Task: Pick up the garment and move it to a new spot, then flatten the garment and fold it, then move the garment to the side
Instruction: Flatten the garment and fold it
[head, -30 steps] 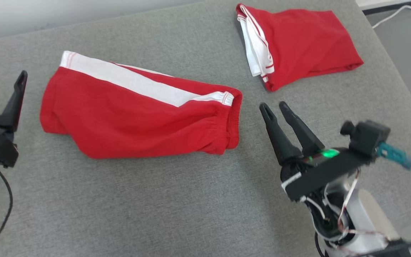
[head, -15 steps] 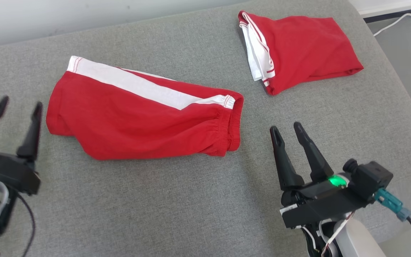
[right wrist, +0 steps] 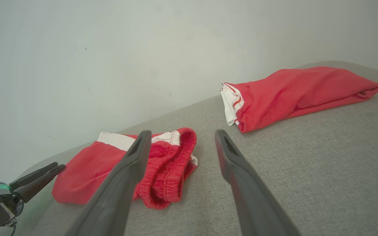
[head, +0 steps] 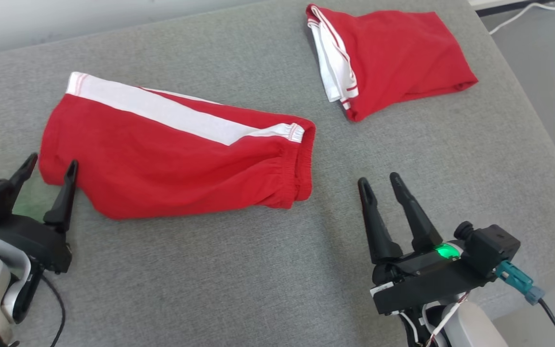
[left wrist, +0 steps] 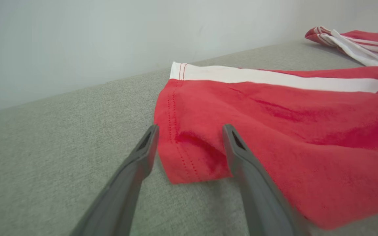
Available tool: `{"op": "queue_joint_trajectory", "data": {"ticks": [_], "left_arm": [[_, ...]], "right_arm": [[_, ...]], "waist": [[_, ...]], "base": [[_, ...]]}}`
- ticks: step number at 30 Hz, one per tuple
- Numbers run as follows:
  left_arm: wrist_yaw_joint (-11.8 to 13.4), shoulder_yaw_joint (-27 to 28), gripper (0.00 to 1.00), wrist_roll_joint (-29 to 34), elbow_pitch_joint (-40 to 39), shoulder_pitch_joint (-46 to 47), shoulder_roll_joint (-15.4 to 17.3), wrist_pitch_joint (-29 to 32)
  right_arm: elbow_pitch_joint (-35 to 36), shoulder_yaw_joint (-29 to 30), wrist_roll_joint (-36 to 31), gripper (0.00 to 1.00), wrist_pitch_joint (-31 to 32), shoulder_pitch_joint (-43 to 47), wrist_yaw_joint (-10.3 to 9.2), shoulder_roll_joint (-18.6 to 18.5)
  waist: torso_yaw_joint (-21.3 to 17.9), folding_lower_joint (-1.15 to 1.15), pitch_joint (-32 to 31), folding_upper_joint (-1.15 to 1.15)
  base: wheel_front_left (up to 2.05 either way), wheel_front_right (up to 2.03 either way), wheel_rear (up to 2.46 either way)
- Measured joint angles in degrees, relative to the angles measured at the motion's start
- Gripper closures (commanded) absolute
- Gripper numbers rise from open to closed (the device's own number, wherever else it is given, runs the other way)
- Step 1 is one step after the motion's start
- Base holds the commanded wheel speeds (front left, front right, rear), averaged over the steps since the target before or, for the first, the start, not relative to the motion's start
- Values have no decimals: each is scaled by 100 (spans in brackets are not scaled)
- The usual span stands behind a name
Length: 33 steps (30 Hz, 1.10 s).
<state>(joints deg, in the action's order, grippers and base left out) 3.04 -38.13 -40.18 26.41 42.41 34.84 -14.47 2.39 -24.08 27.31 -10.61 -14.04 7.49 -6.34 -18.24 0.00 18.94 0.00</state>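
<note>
A red garment (head: 176,159) with a white side stripe lies flat in the middle of the grey padded surface (head: 239,279), elastic waistband toward the right. My left gripper (head: 51,164) is open at its lower-left hem corner, one finger on each side of that corner in the left wrist view, garment (left wrist: 290,131), gripper (left wrist: 190,127). My right gripper (head: 378,180) is open and holds nothing, a little to the right of the waistband and nearer to me. The right wrist view shows the waistband end of the garment (right wrist: 162,170) beyond the gripper (right wrist: 183,132), between its two fingers and close to the left one.
A second red garment (head: 403,53), folded with white trim showing, lies at the far right of the surface. The surface drops off along its right edge (head: 554,159), with a white cable (head: 523,8) on the floor beyond. A pale wall (right wrist: 110,49) runs behind.
The camera shifted a little. My left gripper came in from the far left to the garment's lower-left corner. My right gripper drew back from the waistband toward me. Both stayed open.
</note>
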Motion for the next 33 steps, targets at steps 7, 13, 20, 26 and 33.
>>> {"op": "queue_joint_trajectory", "data": {"ticks": [7,13,20,26,33], "left_arm": [[-52,-198,0,188,633,199,-65,105],[-179,-311,55,189,878,320,-257,134],[-141,-449,100,330,1005,365,-390,129],[29,-471,100,334,758,53,-556,44],[377,-434,100,247,154,-560,-723,3]], "right_arm": [[-42,-66,-2,0,-2,-3,-1,34],[-69,-70,-3,0,-7,-2,0,35],[-110,-116,-5,0,-20,-2,0,22],[-216,-176,93,0,-48,83,-1,-34],[-310,-143,204,0,-44,194,0,-108]], "waist": [[-141,0,74,0],[-139,1,65,0],[-51,0,-38,0],[96,0,-266,0],[412,0,-583,0]], "base": [[0,0,0],[0,0,0],[0,0,0],[0,0,0],[0,0,0]]}}
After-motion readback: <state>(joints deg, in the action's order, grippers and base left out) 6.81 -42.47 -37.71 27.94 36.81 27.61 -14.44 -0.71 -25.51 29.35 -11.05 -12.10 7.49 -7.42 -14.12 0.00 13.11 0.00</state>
